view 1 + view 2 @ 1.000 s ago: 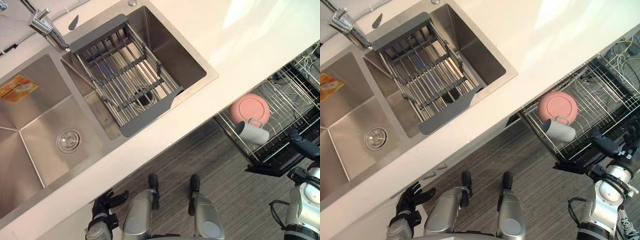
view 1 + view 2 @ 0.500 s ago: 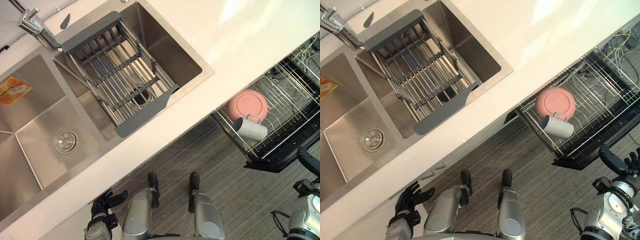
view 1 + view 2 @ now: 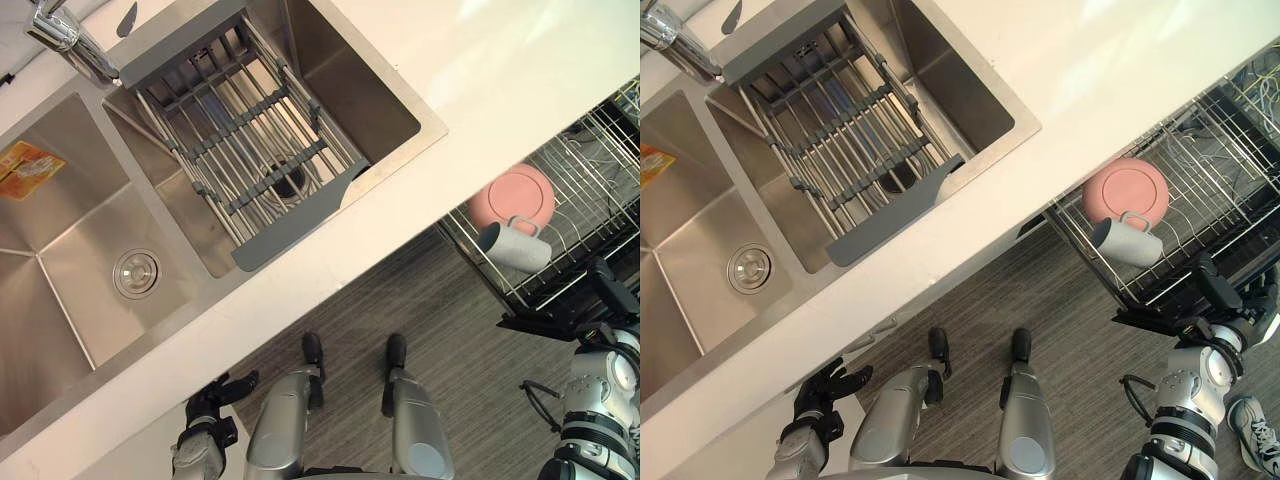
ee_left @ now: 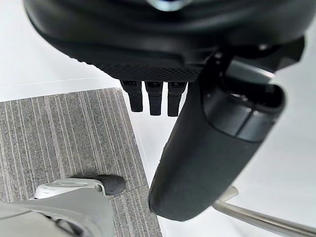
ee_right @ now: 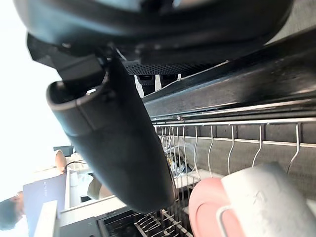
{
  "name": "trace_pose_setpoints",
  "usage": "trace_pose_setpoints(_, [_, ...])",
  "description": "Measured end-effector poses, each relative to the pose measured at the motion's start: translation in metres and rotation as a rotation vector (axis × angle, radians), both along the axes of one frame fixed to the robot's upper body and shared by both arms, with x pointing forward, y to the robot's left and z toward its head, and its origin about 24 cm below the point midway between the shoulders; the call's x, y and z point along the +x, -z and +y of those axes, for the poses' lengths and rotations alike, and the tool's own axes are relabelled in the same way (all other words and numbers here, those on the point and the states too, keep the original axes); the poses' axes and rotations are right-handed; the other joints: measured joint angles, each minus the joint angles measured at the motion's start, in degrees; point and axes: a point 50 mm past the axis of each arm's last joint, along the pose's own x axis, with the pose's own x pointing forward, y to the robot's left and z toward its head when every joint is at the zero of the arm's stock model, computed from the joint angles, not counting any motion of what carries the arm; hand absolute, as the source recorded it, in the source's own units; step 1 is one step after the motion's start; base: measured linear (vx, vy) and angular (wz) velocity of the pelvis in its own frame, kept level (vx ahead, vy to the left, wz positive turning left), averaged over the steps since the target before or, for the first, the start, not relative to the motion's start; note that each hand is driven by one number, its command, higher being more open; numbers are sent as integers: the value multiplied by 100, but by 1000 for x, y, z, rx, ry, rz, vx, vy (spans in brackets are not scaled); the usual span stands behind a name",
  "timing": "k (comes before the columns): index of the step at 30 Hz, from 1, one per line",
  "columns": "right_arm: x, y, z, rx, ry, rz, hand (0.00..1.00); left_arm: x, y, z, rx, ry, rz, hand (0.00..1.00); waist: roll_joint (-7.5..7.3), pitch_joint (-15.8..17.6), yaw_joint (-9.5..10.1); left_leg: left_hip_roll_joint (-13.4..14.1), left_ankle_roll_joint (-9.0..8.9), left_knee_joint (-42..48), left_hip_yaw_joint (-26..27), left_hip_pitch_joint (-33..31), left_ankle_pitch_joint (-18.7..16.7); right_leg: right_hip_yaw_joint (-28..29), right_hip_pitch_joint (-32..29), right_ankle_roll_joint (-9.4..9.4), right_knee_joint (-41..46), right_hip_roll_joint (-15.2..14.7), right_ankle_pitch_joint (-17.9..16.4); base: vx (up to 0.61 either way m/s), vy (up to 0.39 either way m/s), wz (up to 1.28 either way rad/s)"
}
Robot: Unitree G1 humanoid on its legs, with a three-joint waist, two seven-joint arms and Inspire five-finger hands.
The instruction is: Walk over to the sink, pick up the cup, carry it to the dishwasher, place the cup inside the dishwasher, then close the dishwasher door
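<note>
On dishwasher rack point(image 3: 575, 175), cup point(image 3: 512, 250) against pink plate point(image 3: 520, 192); R hand point(image 3: 615, 290) nearby, fingers point(image 3: 1206, 278) prob. straight; sticker point(image 3: 28, 170) illegible.

3 o'clock: cup point(image 3: 515, 248) pale grey, plain. At its 12, plate point(image 3: 513, 197) salmon pink. Under both, rack point(image 3: 590, 180) silver wire grid; door point(image 3: 540, 322) black.
Counter point(image 3: 480, 70) plain white.
Sink point(image 3: 60, 260) brushed steel; sticker point(image 3: 28, 168) at 9 o'clock, orange and yellow.
Drainer point(image 3: 245, 140): dark grey frame, steel bars.
Floor point(image 3: 440, 330): grey-brown, fine stripes.
Left hand point(image 3: 205, 408) at 7 and right hand point(image 3: 612, 290) at 4: black.
</note>
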Motion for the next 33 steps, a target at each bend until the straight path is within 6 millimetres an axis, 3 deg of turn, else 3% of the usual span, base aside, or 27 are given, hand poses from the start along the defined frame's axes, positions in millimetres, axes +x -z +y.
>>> trace_pose_setpoints(6, [19, -14, 15, 55, -51, -154, 90, 11, -5, -1, 0, 18, -36, 90, 105, 54, -52, -66, -9, -312, -243, 32, 306, -216, 43, -48, -78, -17, 66, -28, 1, 19])
trace_pose_setpoints(13, [63, -48, 50, 112, -175, -362, 90, 18, -10, 2, 15, 23, -67, 90, 267, 135, -44, -45, -39, -554, -463, 102, 545, -416, 191, -119, -272, 58, 195, -39, -4, 13])
trace_pose_setpoints(20, [96, -78, 73, 137, -275, -447, 90, 22, -15, 10, 43, 29, -82, 90, 416, 205, 105, -3, -63, -573, -651, 94, 612, -585, 313, -151, -376, 124, 233, -4, -9, 10])
trace_pose_setpoints(24, [106, -82, 72, 119, -296, -419, 90, 23, -18, 21, 74, 33, -83, 90, 413, 206, 138, 7, -65, -534, -780, 85, 612, -708, 418, -152, -432, 154, 234, 25, -11, 16])
trace_pose_setpoints(33, [104, -59, 60, 10, -347, -222, 90, 28, -35, 47, 142, 26, -131, 90, 331, 219, 217, 47, -170, -501, -1250, 72, 681, -1171, 633, -220, -358, 204, 95, -51, -15, 24])
